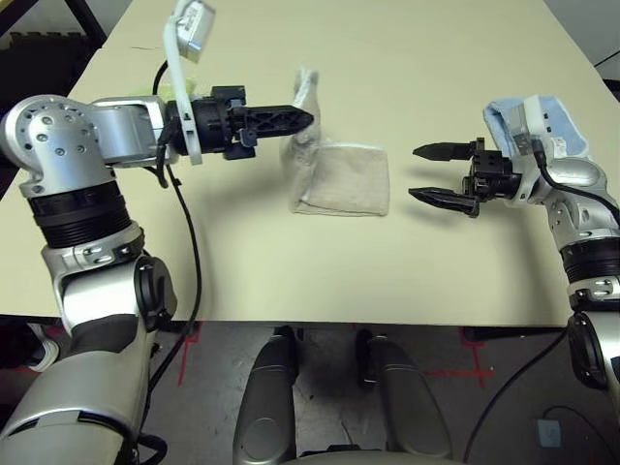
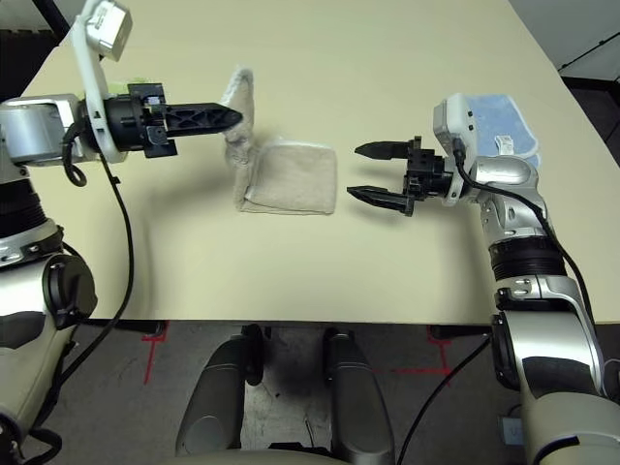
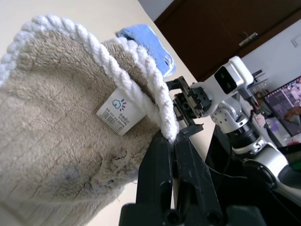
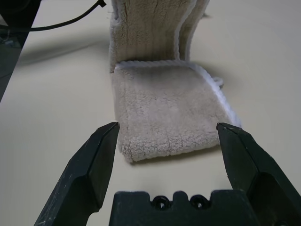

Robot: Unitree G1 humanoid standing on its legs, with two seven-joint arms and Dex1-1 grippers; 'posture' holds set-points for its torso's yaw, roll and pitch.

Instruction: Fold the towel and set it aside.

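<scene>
Nearest the camera, my two silver forearms are reaching over the table (image 1: 291,281) from either side.

1. My left gripper (image 1: 302,118) is pointing toward the right, its fingers pressed together and pinching one edge of the towel (image 1: 339,179). In the left wrist view, the white corded edging is lying across my fingertips (image 3: 164,141), and the white care tag (image 3: 121,112) is facing the lens.

2. The pinched part of the towel is standing lifted off the table as an upright flap. The remainder is lying flat near the table's middle, just right of and nearer than my left gripper.

3. My right gripper (image 1: 436,174) is pointing left toward the towel with its fingers spread wide. It is holding nothing and is hovering apart from the towel's right edge.

4. Behind my right wrist, on the far right of the table, a light blue towel (image 2: 499,116) is lying.
</scene>
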